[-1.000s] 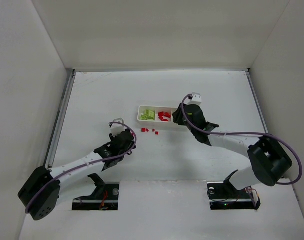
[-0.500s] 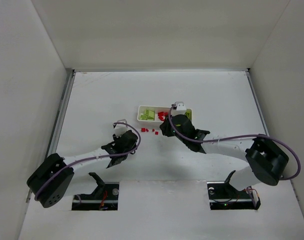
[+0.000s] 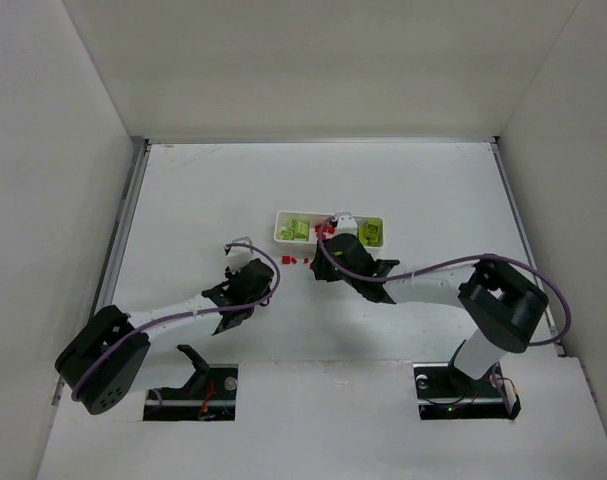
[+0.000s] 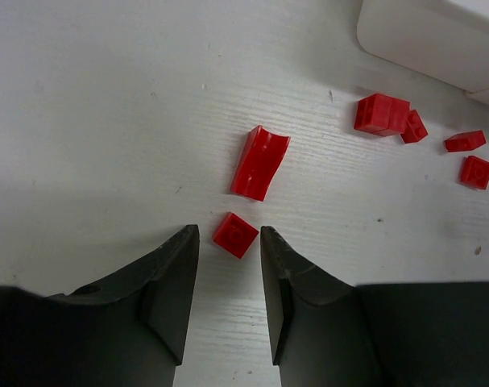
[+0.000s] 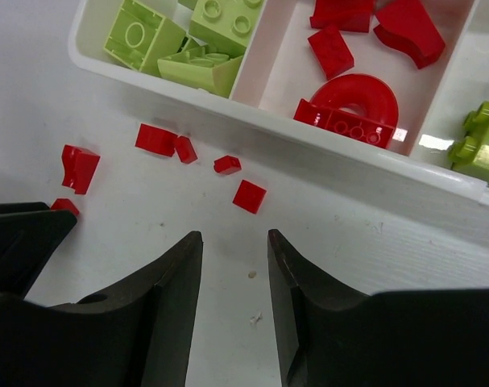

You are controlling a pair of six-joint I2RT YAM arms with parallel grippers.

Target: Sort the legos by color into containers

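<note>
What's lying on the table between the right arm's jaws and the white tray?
A few loose red bricks, none gripped; the right wrist view shows them scattered on the table just short of the tray's near wall.

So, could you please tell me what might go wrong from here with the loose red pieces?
The left pincer and right pincer crowd the same red cluster, so they could collide. The small red brick at the left pincer's tips sits askew; it may squirt out toward the curved red piece.

White table (image 3: 203, 200) with a long white tray (image 4: 421, 32) and loose red legos (image 4: 259, 162) beside it
</note>
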